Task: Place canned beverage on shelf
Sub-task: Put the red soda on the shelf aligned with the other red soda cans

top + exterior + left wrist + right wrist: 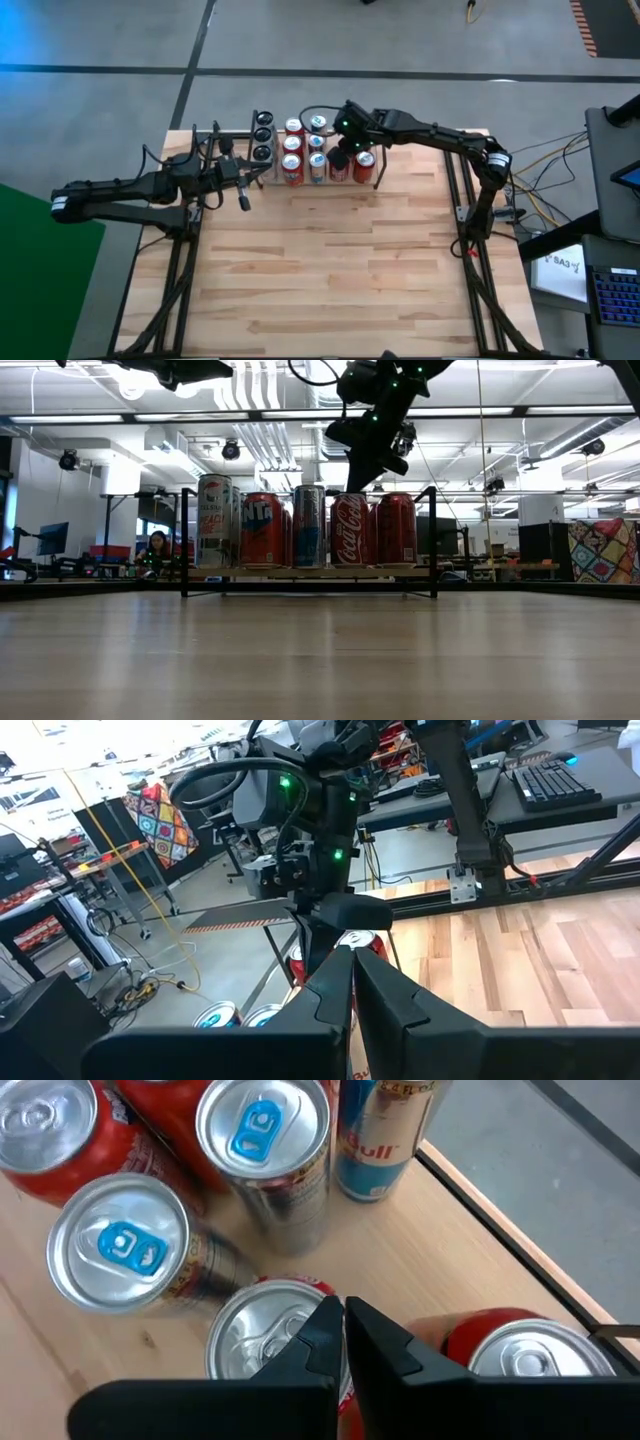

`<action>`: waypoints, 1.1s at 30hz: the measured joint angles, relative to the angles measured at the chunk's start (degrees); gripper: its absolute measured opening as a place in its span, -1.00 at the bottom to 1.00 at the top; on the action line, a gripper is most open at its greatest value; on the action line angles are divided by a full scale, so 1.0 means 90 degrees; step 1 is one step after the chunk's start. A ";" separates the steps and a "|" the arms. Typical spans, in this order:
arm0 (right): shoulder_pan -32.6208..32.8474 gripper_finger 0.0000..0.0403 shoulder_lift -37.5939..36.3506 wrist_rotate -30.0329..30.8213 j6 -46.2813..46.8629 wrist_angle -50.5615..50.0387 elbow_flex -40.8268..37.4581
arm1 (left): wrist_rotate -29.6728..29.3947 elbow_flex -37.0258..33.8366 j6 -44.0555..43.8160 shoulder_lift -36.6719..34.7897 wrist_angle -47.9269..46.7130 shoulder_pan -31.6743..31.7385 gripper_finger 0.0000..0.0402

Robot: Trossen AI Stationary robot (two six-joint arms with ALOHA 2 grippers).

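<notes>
Right gripper (pixel 341 158) hovers, jaws clenched and empty, above the cans (pixel 349 529) standing on the shelf (pixel 310 573) at the counter's (pixel 330 270) far edge.
Thin, smooth, easily dented cans: grasp mid-body, gently. Left gripper (pixel 243 187) waits clenched, far left.

Right arm: you have it stretched across from the right side, wrist bent downward.
Right gripper (pixel 342 160): pointing down, jaws closed together, holding nothing.
Left arm: yours is raised, reaching in from the left.
Left gripper (pixel 243 203): jaws closed, empty.
</notes>
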 joint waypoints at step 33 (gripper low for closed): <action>0.0424 -0.96 0.0005 0.0010 0.0439 -0.0602 0.0000 | 0.0002 0.0000 -0.0167 0.0000 -0.0026 0.0000 -1.00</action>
